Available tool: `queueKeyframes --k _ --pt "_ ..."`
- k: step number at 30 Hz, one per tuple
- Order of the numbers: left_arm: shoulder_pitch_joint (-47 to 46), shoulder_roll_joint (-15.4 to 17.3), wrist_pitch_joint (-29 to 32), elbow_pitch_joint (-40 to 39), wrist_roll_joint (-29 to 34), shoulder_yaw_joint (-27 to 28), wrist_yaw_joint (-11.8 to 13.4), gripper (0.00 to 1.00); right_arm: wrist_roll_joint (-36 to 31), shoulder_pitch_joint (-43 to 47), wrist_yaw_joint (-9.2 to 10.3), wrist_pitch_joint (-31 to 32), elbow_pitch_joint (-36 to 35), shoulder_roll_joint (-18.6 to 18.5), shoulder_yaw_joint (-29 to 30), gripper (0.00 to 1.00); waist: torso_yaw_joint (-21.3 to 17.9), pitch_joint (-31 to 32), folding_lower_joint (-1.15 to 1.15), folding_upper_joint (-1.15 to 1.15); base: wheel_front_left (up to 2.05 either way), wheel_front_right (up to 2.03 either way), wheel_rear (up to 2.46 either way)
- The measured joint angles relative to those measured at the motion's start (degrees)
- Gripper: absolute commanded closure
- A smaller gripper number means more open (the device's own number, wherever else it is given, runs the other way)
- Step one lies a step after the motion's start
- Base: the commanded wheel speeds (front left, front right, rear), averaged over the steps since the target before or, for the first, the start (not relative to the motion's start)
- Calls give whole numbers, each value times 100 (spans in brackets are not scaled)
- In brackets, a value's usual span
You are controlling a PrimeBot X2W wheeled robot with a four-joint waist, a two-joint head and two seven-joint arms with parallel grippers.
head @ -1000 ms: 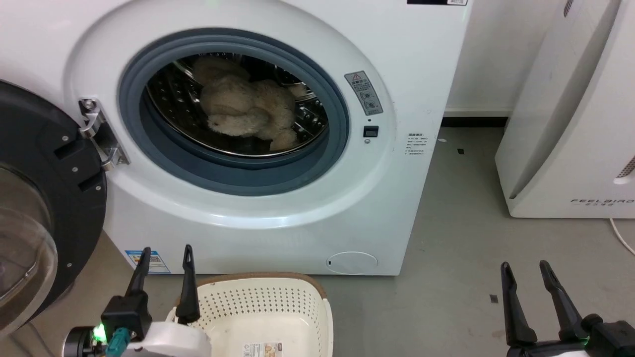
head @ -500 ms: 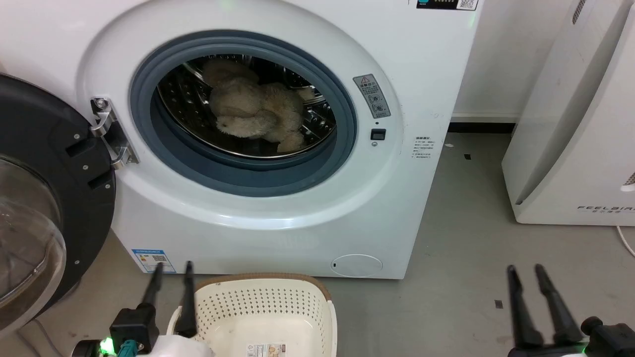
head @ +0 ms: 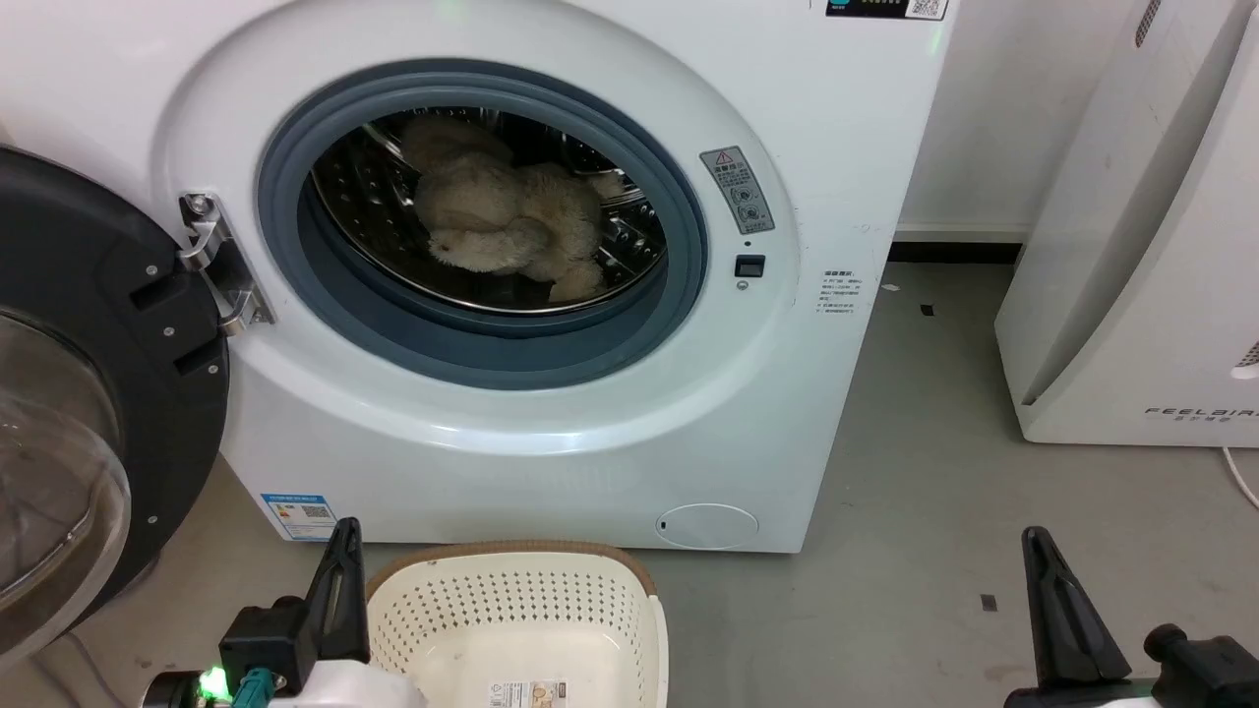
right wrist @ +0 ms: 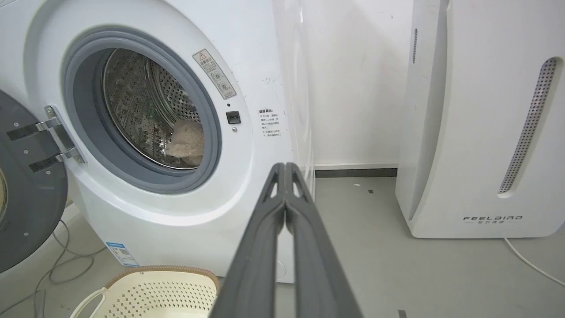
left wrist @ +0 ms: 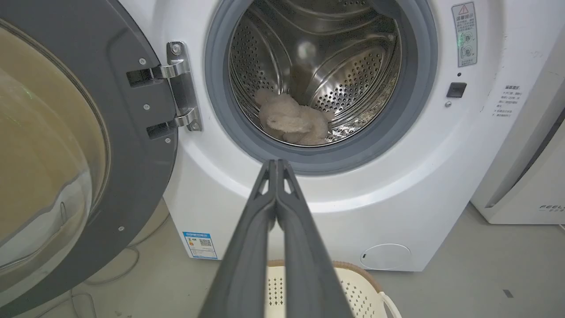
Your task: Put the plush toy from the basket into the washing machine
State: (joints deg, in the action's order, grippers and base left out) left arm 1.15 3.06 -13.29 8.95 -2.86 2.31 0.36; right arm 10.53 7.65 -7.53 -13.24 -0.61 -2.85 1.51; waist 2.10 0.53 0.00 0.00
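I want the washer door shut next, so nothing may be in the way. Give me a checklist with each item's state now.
1. Toy in the washer drum, behind the seal: ok.
2. Basket, visible part empty: ok.
3. Left gripper shut, holding nothing: ok.
4. Right gripper shut, holding nothing: ok.
5. Door swung wide open, opening unobstructed: ok.

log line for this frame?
plush toy: inside washing machine | basket: no toy seen | door: open | left gripper: jaws shut, empty | right gripper: jaws shut, empty | task: looks done
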Motion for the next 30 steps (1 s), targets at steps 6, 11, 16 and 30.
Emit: queueKeyframes --k 6,11,16,30 --pt "0 -1 69 -38 16 -13 0 100 -59 -12 0 56 1 0 -4 100 -11 -3 0 0 0 0 0" --pt "-1 -1 151 -99 18 -24 -1 100 -145 -77 0 130 2 0 -13 100 -24 -6 0 0 0 0 0" --pt "-1 -2 205 -136 27 -35 -1 100 -160 -87 0 204 2 0 -19 100 -34 -8 0 0 0 0 0" --pt "-2 -3 368 -240 69 -77 -1 100 -264 -190 0 360 7 0 -37 100 -59 -15 0 0 0 0 0"
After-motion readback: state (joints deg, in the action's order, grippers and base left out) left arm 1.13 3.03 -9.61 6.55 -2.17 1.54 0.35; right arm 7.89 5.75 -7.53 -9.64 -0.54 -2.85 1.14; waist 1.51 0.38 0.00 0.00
